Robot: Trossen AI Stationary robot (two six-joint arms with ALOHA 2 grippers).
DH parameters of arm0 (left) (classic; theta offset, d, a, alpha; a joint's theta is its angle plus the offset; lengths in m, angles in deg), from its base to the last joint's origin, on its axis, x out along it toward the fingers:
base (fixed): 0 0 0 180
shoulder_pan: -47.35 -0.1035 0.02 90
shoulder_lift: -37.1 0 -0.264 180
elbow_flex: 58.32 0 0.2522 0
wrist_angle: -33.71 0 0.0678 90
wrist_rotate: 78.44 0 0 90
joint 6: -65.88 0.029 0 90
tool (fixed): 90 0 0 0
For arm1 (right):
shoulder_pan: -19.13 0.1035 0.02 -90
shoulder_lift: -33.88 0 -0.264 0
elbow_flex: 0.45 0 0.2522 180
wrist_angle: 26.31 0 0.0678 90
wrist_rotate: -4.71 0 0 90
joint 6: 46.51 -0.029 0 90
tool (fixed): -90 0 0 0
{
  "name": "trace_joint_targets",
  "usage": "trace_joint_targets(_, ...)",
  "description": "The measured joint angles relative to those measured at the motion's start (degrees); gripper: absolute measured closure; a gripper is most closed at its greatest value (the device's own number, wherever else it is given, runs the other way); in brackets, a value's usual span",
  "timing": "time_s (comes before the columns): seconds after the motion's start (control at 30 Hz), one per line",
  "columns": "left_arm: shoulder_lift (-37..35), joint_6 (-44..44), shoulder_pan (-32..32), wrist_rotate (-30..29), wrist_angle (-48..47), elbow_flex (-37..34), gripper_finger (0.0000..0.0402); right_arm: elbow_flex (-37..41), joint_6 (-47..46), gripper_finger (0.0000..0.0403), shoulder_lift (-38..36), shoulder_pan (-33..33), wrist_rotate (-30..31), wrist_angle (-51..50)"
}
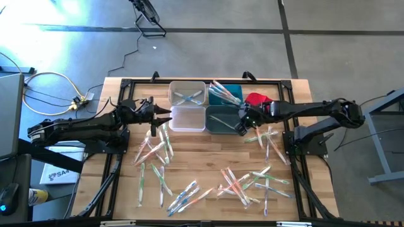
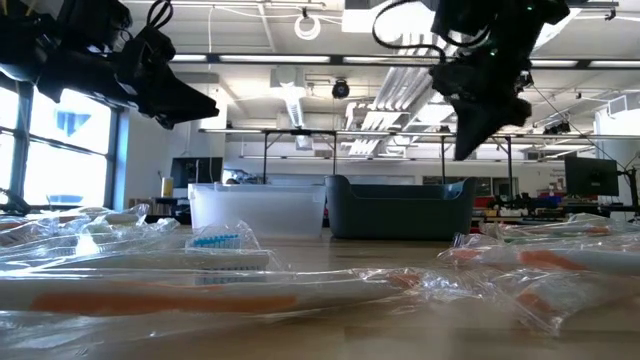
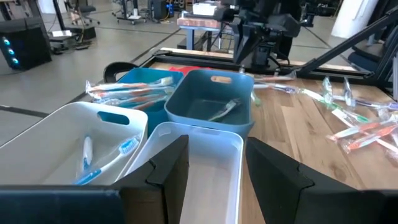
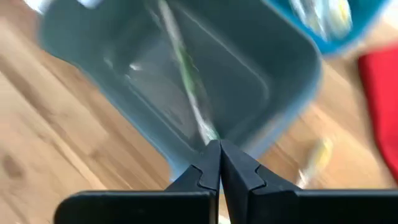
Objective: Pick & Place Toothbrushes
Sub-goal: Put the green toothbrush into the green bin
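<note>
Wooden counter (image 1: 208, 161) holds most toothbrushes (image 1: 243, 183) unsorted; few lie in bins (image 1: 188, 94). My right end effector (image 4: 219, 163) pinches together over one green brush (image 4: 186, 78); left end effector (image 3: 214, 168) gapes apart, empty.

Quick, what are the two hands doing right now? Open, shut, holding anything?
Left hand: open, empty, over the white bin.
Right hand: shut, nothing visibly held, over the grey bin, where a toothbrush lies.

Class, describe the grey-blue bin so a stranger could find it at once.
On the wooden table, four plastic bins sit in a square block at the far edge. The grey-blue bin is its near right corner, under the shut right gripper. Unlike the bright blue bin behind it, it holds one green toothbrush.
</note>
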Motion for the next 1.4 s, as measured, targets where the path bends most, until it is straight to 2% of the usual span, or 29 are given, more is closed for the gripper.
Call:
trace_joint_targets(0.27, 0.0, -0.01, 0.0, 0.01, 0.0, 0.0, 0.0245, 0.0, -3.95, 0.04, 0.0, -0.04, -0.44, -9.04)
trace_joint_targets(0.53, 0.0, -0.01, 0.0, 0.02, 0.0, 0.0, 0.0245, 0.0, -4.02, 0.04, 0.0, -0.07, -4.65, -10.62)
trace_joint_targets(0.77, 0.0, 0.0, 0.0, 0.02, 0.0, 0.0, 0.0245, 0.0, 5.1, 0.04, 0.0, -0.07, -7.04, -10.69)
trace_joint_targets(0.93, 0.0, -0.01, 0.0, 0.04, 0.0, 0.0, 0.0245, 0.0, 9.03, 0.04, 0.0, 0.16, -15.3, -11.48)
trace_joint_targets(1.07, 0.0, -0.01, 0.0, 0.04, 0.0, 0.0, 0.0245, 0.0, 3.79, 0.04, 0.0, 3.15, -16.8, -13.75)
trace_joint_targets(1.4, 0.0, -0.02, 0.0, 0.04, 0.0, 0.0, 0.0245, 0.0, -11.7, 0.04, 0.02, 16.01, -16.14, -15.85)
